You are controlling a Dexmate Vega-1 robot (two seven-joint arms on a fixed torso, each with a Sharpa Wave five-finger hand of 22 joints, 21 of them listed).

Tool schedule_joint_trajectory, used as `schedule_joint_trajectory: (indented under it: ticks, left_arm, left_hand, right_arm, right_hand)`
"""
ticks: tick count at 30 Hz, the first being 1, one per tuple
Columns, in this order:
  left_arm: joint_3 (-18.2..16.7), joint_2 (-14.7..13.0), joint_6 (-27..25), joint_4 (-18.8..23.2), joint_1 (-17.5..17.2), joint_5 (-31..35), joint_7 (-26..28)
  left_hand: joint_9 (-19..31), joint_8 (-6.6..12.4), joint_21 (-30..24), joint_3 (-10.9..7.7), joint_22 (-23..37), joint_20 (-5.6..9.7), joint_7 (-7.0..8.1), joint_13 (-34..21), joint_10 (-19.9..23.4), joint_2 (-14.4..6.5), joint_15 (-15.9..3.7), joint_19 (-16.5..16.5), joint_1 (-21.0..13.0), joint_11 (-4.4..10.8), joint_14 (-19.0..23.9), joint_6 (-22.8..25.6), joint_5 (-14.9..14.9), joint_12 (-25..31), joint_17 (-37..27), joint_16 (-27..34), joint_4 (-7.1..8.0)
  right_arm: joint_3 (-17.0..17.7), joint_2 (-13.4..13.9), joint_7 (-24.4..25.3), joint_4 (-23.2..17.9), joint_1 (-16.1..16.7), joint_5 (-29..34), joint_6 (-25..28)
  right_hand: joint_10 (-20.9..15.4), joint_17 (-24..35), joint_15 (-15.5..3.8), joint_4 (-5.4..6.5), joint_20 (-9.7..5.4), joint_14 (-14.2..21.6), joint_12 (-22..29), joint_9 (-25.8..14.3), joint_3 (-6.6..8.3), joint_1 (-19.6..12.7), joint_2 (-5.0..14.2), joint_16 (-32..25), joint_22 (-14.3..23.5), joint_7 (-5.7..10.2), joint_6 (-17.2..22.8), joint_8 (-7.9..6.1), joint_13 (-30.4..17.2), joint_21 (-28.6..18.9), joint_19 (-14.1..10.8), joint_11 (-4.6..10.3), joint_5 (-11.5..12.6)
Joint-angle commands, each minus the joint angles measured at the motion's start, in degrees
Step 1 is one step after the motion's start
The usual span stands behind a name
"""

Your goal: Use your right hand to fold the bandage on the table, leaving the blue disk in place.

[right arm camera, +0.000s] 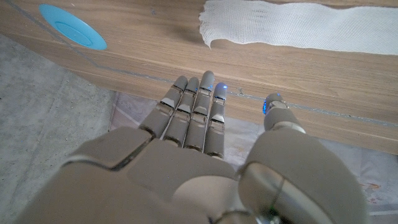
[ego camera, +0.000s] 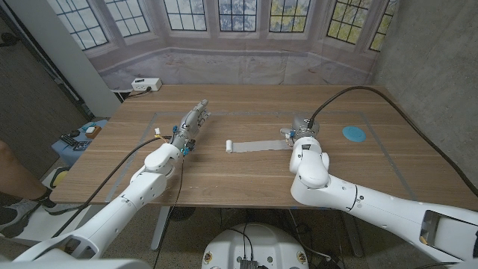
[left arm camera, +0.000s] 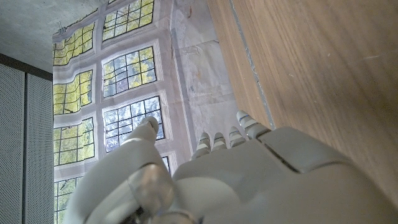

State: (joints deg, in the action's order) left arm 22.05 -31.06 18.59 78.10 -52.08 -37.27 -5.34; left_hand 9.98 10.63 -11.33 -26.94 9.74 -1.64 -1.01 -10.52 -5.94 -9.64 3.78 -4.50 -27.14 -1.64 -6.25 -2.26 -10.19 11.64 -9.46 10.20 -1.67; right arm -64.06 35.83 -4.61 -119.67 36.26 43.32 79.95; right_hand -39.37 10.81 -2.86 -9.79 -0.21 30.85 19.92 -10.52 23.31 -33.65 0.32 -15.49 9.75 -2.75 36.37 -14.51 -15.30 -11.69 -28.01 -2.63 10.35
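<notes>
The bandage [ego camera: 258, 146] lies stretched flat near the middle of the table [ego camera: 224, 183], its left end rolled into a small coil and its right end frayed beside the right hand [ego camera: 296, 134]. That hand holds nothing, its fingers [right arm camera: 193, 112] partly bent and together, thumb apart, just short of the frayed edge. The blue disk [ego camera: 354, 134] sits well apart to the right, bare wood between it and the hand. The left hand [ego camera: 190, 123] rests extended and released at the left, well apart from the coil
</notes>
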Motion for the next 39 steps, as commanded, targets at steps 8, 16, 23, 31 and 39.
schedule_joint_trajectory:
  ticks: [8, 16, 23, 31, 39]
  left_arm:
    - [0.26, 0.08, 0.05, -0.15, 0.22, -0.13, -0.60]
    - [0.33, 0.05, 0.01, 0.19, 0.04, -0.07, -0.51]
    - [0.36, 0.04, 0.00, 0.30, 0.01, 0.01, -0.41]
    - [0.53, 0.28, 0.03, -0.27, 0.41, -0.08, -0.86]
    - [0.64, 0.48, 0.01, -0.82, 0.70, -0.21, -1.19]
  left_hand:
    - [0.26, 0.05, 0.12, -0.13, 0.33, -0.27, 0.05, -0.15, -0.09, -0.04, 0.44, 0.22, -0.51, -0.05, -0.25, 0.42, -0.18, -0.01, -0.10, -0.17, -0.46]
    - [0.27, 0.05, 0.12, -0.13, 0.33, -0.30, 0.10, -0.15, -0.04, -0.09, 0.45, 0.22, -0.50, -0.02, -0.24, 0.48, -0.18, 0.01, -0.10, -0.16, -0.54]
    - [0.27, 0.13, 0.11, -0.15, 0.33, -0.32, 0.16, -0.15, -0.04, -0.13, 0.42, 0.23, -0.50, -0.11, -0.19, 0.75, -0.18, 0.00, -0.10, -0.13, -0.63]
    - [0.28, 0.17, 0.11, -0.16, 0.33, -0.36, 0.18, -0.16, 0.06, -0.18, 0.43, 0.24, -0.49, -0.09, -0.23, 0.97, -0.18, 0.03, -0.11, -0.14, -0.73]
    - [0.28, 0.21, 0.11, -0.17, 0.33, -0.35, 0.24, -0.16, 0.12, -0.21, 0.44, 0.26, -0.48, -0.27, -0.22, 1.20, -0.18, 0.05, -0.11, -0.13, -0.81]
  right_arm:
    - [-0.90, -0.66, 3.95, 2.74, 0.08, -2.43, 0.03]
    - [-1.35, -0.02, 7.58, 3.34, -0.26, -6.48, 0.03]
    - [-1.58, 0.00, 9.63, 3.86, -0.47, -8.66, 0.03]
    - [-1.63, -0.45, 10.45, 4.73, -0.64, -9.63, 0.03]
    - [-1.69, -1.18, 11.98, 5.90, -0.86, -11.17, 0.03]
  right_hand:
    - [-1.32, 0.40, -1.86, -0.02, 0.07, 1.25, 0.85, -0.33, -0.43, -1.40, 0.01, -0.32, 0.19, 0.20, 1.42, 0.00, -0.45, -0.36, -0.83, 0.29, 0.35]
    - [-2.02, 0.44, -2.43, -0.16, 0.17, 1.85, 1.26, -0.35, -0.48, -2.36, -0.15, -0.34, 0.20, 0.27, 1.80, 0.21, -0.74, -0.43, -1.43, 0.70, 0.38]
    - [-2.80, 0.49, -2.62, -0.12, 0.16, 2.38, 1.70, -0.36, -0.65, -3.02, -0.38, -0.38, 0.22, 0.47, 2.65, 0.22, -1.01, -0.37, -1.63, 0.82, 0.34]
    - [-3.39, 0.56, -2.78, -0.07, 0.05, 3.00, 2.05, -0.38, -0.74, -3.58, -0.40, -0.50, 0.23, 0.68, 3.11, 0.32, -1.23, -0.31, -1.77, 1.03, 0.35]
    - [-3.46, 0.63, -3.09, 0.01, -0.03, 3.38, 2.17, -0.39, -0.85, -4.01, -0.40, -0.56, 0.24, 0.67, 3.55, 0.39, -1.42, -0.29, -1.92, 1.14, 0.35]
